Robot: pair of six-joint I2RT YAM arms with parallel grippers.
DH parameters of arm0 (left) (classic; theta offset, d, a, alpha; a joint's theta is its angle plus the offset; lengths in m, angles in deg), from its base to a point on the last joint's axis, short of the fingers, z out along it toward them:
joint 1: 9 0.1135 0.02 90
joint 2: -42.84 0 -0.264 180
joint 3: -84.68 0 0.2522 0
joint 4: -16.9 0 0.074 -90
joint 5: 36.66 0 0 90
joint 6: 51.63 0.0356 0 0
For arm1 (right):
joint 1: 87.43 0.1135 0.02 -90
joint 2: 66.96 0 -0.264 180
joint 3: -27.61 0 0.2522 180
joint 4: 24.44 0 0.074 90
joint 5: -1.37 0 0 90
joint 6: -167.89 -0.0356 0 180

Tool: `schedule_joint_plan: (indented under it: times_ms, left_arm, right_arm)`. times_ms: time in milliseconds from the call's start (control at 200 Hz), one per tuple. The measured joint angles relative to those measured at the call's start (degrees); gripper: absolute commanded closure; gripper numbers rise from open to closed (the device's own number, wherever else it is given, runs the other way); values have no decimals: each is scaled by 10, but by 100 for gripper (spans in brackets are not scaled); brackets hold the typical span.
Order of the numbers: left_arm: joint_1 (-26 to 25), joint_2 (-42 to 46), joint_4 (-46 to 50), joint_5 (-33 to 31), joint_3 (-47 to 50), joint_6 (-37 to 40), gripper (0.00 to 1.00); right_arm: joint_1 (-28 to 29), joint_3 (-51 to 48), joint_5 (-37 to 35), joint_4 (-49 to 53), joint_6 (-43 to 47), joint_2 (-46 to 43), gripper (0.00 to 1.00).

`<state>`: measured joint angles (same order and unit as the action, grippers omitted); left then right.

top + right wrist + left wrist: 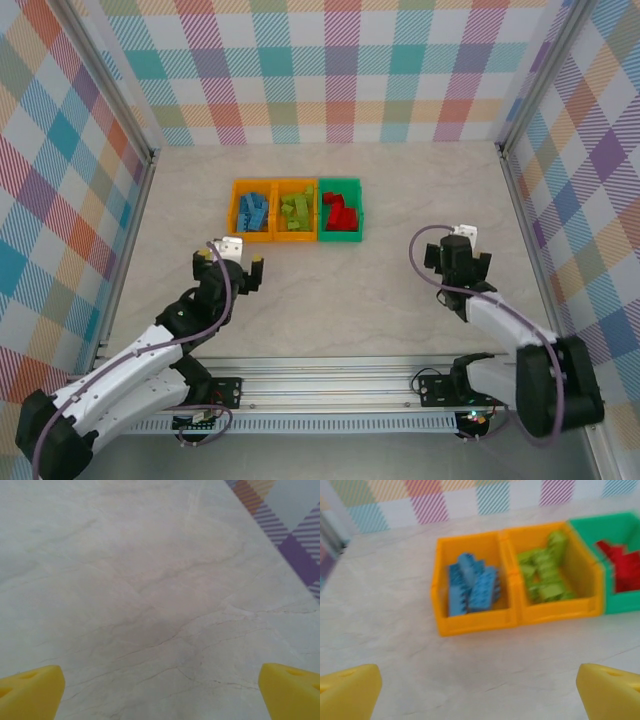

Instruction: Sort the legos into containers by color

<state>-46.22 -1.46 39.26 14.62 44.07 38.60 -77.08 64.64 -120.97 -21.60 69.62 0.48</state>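
Yellow fingertips [350,692] of our left gripper [480,695] stand wide apart in the bottom corners, empty — our right gripper [160,695] likewise. We see the legos [472,587] sorted by colour inside the containers [470,622], upper centre; a careless swing could knock them askew.

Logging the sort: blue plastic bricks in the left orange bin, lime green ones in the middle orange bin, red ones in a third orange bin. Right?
No: the red plastic bricks lie in a green plastic bin, not an orange one, as the top external view shows. The blue plastic bricks and lime green plastic bricks are as you said.
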Motion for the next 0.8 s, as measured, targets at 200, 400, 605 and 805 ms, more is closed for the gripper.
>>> schedule_joint_plan:
  times_ms: [200, 400, 605, 805]
  left_arm:
    - [96, -54, -102, 11, 70, 37, 0]
    - [159, -106, -200, 72, 80, 41, 0]
    - [251, -221, -328, 164, 86, 33, 0]
    - [317, -381, -422, 264, 49, 21, 0]
  right_arm:
    - [-61, 2, 96, -189, 32, 143, 0]
    - [-96, -14, 215, -314, 45, 201, 0]
    - [-96, -14, 240, -349, 46, 201, 0]
    - [-96, -14, 250, -356, 47, 201, 1]
